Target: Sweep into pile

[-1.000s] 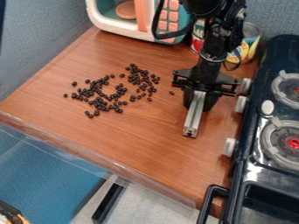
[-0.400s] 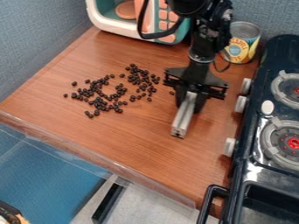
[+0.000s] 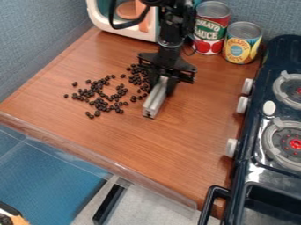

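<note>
Toy microwave [image 3: 117,30]: stands at the back left, white with orange parts.
Red can [image 3: 210,37]: stands upright near the wall [image 3: 264,13].
Yellow can [image 3: 241,48]: stands upright just beside the red can.
Toy stove [image 3: 250,127]: lines the right side, bears white knobs [image 3: 241,104] and gray burners [image 3: 288,149] with red centers.

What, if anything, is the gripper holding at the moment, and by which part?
The gripper holds a slotted metal bar by the end nearest the arm.

Black arm with a looping cable.
</note>
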`<state>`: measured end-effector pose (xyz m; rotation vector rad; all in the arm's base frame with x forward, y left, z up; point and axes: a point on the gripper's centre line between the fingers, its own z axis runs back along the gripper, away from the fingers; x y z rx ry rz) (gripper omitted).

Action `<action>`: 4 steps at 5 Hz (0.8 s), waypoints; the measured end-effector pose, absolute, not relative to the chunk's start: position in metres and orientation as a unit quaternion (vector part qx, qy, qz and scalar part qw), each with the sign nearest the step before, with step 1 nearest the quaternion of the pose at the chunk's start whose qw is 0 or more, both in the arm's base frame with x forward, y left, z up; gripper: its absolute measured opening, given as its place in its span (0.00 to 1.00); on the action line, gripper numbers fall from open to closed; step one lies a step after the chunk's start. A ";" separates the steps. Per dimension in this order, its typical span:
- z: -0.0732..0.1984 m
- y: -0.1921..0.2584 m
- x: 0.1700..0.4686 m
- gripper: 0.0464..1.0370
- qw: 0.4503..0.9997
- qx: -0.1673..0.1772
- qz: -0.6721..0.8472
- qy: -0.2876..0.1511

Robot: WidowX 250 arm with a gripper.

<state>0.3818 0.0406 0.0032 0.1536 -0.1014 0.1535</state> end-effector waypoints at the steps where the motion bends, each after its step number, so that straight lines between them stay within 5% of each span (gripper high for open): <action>1: 0.003 0.068 0.380 0.36 0.992 0.080 0.088 -0.049; 4: 0.002 0.108 0.378 0.36 0.986 0.054 0.154 -0.035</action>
